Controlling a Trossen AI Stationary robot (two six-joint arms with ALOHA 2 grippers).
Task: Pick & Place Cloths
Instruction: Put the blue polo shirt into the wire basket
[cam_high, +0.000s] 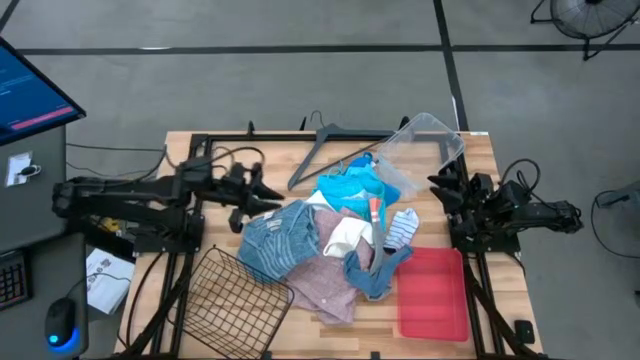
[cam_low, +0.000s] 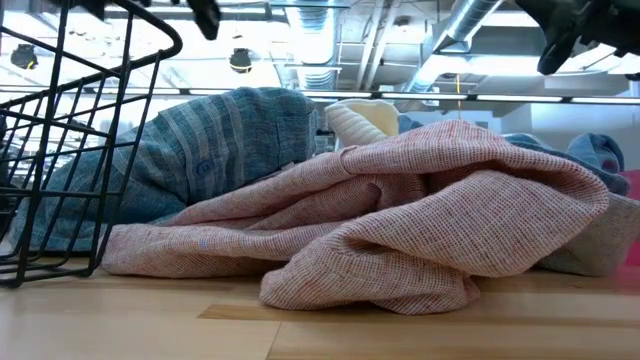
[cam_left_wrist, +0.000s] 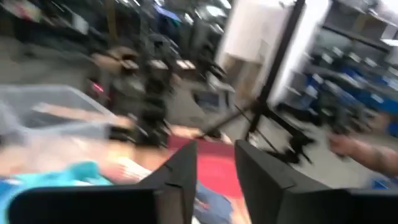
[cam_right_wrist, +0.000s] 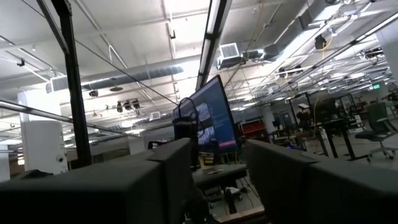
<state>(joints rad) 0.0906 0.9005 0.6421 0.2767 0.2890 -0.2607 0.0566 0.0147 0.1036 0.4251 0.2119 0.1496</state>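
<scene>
The cloths lie in a pile in the middle of the table. The pile holds blue denim (cam_high: 272, 240), a dusty pink piece (cam_high: 325, 282), a turquoise piece (cam_high: 350, 185), a white piece (cam_high: 345, 236), a striped sock (cam_high: 402, 228) and a grey-blue piece (cam_high: 375, 272). In the low view the pink cloth (cam_low: 400, 210) lies in front of the denim (cam_low: 200, 150). My left gripper (cam_high: 268, 196) is open and empty above the pile's left edge. My right gripper (cam_high: 438, 186) is open and empty to the right of the pile, raised off the table.
A black wire basket (cam_high: 235, 295) stands upright at the near left. A red flat tray (cam_high: 432, 292) lies at the near right. A clear plastic bin (cam_high: 420, 145) and a grey hanger (cam_high: 325, 145) are at the far side, behind the pile.
</scene>
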